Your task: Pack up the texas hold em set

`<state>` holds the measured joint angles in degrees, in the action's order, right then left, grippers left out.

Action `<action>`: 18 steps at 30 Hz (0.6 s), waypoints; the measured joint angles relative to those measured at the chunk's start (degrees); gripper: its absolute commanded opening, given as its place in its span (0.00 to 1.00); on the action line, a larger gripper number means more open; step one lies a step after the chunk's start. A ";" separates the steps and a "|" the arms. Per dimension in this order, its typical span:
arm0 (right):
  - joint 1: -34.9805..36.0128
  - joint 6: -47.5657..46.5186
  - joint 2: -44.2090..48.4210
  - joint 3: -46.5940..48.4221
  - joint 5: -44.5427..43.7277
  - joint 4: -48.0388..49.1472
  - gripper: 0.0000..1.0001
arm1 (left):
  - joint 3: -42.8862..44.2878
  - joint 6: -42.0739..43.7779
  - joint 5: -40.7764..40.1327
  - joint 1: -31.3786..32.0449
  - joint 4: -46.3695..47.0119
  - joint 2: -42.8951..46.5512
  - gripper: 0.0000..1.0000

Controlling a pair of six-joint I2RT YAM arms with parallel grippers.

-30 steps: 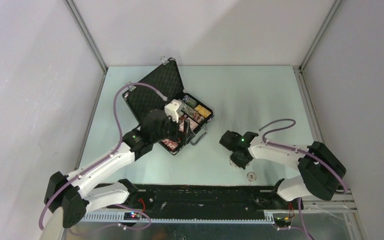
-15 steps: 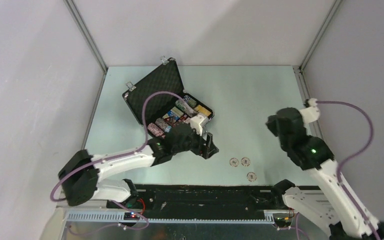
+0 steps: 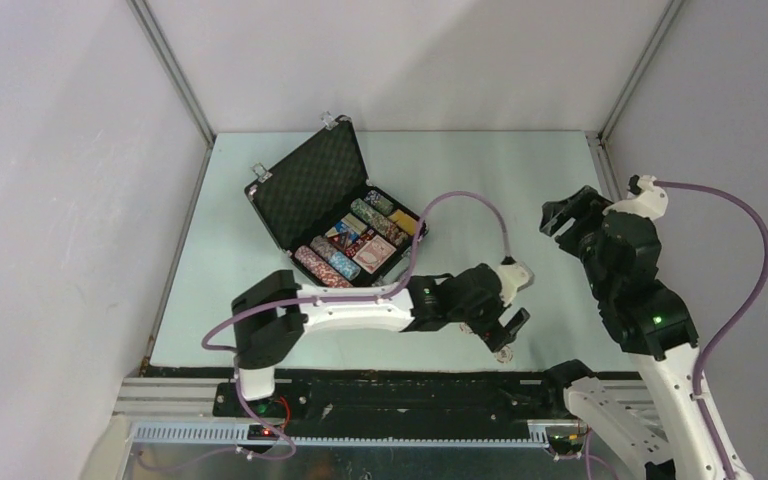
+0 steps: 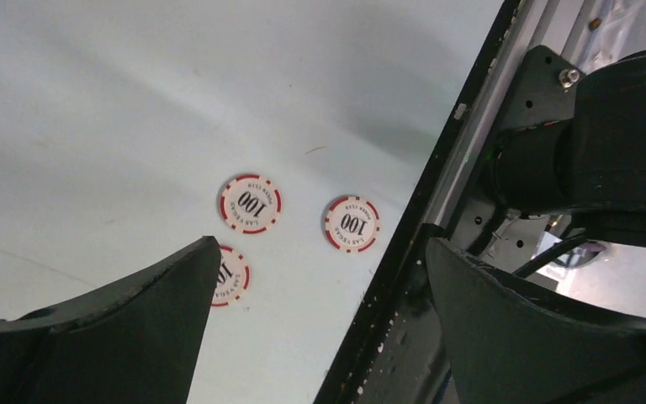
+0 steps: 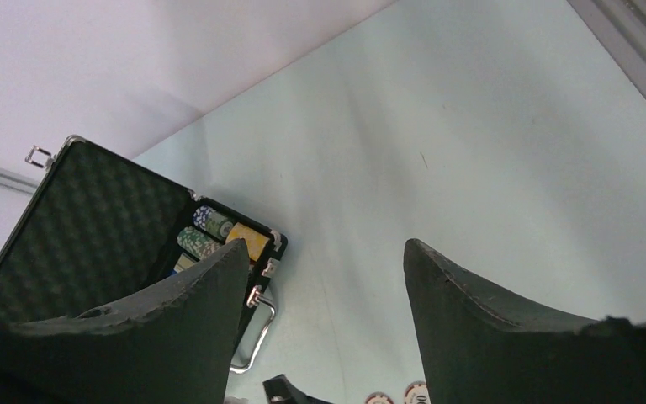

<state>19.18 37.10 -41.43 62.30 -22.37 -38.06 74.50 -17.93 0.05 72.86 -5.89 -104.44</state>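
Two robot arms reach over a pale green surface (image 3: 520, 180) enclosed by white walls. The left arm (image 3: 360, 310) stretches low across the front towards the right. The right arm (image 3: 640, 290) stands high at the right side, well apart from the set.

A black case (image 3: 305, 195) lies open at the back left of the surface. Its foam-lined lid is upright, and rows of multicoloured chips (image 3: 345, 250) fill its tray. A silver handle (image 5: 255, 332) sits on the case's near side.

The left fingers (image 4: 177, 286) are spread wide with nothing between them. They hang just above three loose chips (image 4: 251, 204), red and white and marked 100, near the surface's front edge. One of these chips (image 4: 232, 278) is partly hidden behind a finger.

The right fingers (image 5: 219, 278) are also spread and hold nothing.
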 measured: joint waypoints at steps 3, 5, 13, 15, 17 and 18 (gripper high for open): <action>-0.96 -1.44 0.68 0.04 1.53 0.13 0.72 | 5.09 4.70 -1.01 1.16 -4.17 -3.19 0.99; -1.81 -2.10 1.25 0.04 2.62 0.17 0.72 | 7.32 8.20 -1.03 2.01 -6.84 -5.31 0.98; -4.20 -3.61 5.29 0.09 5.60 0.52 0.72 | 11.52 22.10 -0.94 5.81 -13.84 -12.72 0.93; -4.22 -3.74 6.43 0.13 5.66 0.72 0.72 | 13.18 23.89 -0.66 6.56 -14.80 -14.80 0.93; -4.28 -3.85 7.23 0.22 5.62 0.90 0.72 | 14.25 25.07 0.26 6.95 -15.02 -16.28 0.92; -4.33 -4.00 7.54 0.33 5.60 0.92 0.72 | 14.47 25.51 0.59 6.97 -15.08 -16.63 0.92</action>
<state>14.85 33.10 -33.89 62.63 -16.78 -37.15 88.97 7.57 0.64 79.83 -20.97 -121.08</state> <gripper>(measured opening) 0.716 0.928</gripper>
